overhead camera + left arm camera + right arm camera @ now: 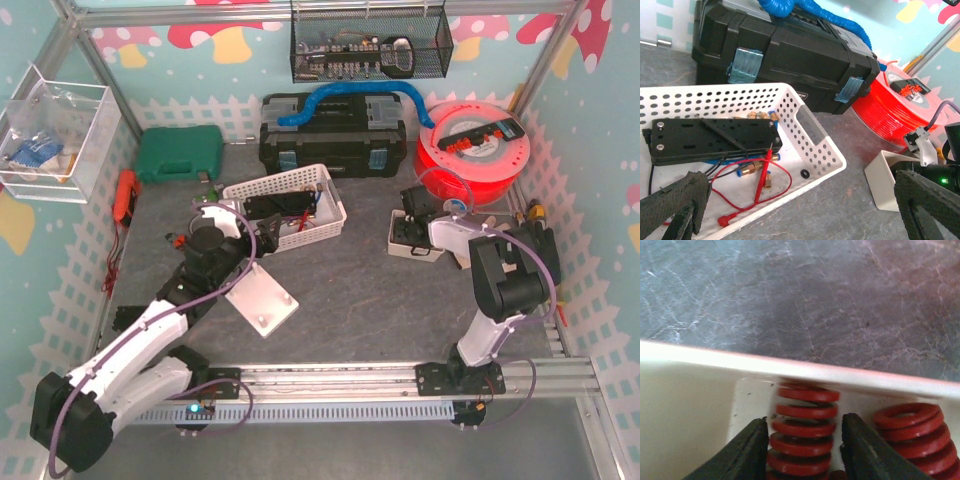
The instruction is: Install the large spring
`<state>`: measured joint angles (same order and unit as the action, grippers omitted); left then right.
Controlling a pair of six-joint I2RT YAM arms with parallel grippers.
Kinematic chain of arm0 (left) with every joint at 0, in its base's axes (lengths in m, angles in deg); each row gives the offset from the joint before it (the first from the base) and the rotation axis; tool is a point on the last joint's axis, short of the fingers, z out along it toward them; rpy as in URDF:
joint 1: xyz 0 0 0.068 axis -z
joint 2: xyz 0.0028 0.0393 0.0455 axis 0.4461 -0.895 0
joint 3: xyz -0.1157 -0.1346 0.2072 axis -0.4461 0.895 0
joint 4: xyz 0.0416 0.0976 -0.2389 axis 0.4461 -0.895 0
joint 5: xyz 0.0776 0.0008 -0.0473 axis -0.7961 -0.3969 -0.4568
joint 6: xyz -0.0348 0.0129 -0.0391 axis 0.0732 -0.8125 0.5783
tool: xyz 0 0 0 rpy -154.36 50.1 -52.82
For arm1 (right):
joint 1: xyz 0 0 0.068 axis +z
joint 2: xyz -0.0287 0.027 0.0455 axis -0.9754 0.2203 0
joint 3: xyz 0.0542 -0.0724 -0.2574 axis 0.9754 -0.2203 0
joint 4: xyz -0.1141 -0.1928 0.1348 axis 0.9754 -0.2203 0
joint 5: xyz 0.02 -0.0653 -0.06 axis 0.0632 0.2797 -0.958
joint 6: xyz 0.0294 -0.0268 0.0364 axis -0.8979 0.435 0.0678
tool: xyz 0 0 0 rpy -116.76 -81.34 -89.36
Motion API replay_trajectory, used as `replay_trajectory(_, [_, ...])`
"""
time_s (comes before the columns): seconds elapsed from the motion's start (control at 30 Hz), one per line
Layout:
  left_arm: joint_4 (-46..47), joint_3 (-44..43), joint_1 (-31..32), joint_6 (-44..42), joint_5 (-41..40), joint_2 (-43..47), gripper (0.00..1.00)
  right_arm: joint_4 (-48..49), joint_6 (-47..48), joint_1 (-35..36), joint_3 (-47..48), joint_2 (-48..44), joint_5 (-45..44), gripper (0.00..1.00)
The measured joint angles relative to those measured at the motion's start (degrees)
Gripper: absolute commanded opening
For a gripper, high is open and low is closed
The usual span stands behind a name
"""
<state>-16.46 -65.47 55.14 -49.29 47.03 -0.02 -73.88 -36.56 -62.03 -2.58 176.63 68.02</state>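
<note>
- Early stage, I'd say: the spring (pixel 805 410) sits in the white bin (pixel 715 357) beside a second spring (pixel 912 435). Lifting and fitting remain.
- Right gripper (pixel 802 425) straddles it, fingers close on both sides. I cannot tell if they pinch.
- Left gripper (pixel 800 200) is spread, holding nothing, by the basket (pixel 810 132).
- The spring's long axis runs along the right fingers, far end toward the bin wall.

The work surface is a grey, marble-veined table mat (pixel 400 320). Teal wall panels (pixel 600 170), printed with mushrooms and a white picket fence, enclose it on three sides. Aluminium extrusion posts (pixel 95 65) frame the rear corners. A slotted rail (pixel 350 378) runs along the near edge. Lighting is even and diffuse.
</note>
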Motion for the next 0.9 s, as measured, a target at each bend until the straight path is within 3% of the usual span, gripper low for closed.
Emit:
replay_trajectory(0.13, [-0.8, 0.0, 0.0, 0.0, -0.7, 1.5, 0.99, 0.7, 0.7, 0.0, 0.2, -0.1, 0.1, 0.15])
replay_trajectory(0.27, [-1.2, 0.0, 0.0, 0.1, -1.4, 2.7, 0.99, 0.1, 1.4, 0.0, 0.3, -0.5, 0.5, 0.01])
replay_trajectory(0.63, [-4.8, 0.0, 0.0, 0.4, -5.9, 5.8, 0.99, -3.2, 2.9, -0.2, 0.3, -12.8, 1.2, 0.0])
replay_trajectory(0.9, [-7.3, -0.1, -0.5, 1.9, -5.8, 6.4, 0.98, -1.9, 5.5, 0.3, -1.1, -15.5, 2.4, 0.0])
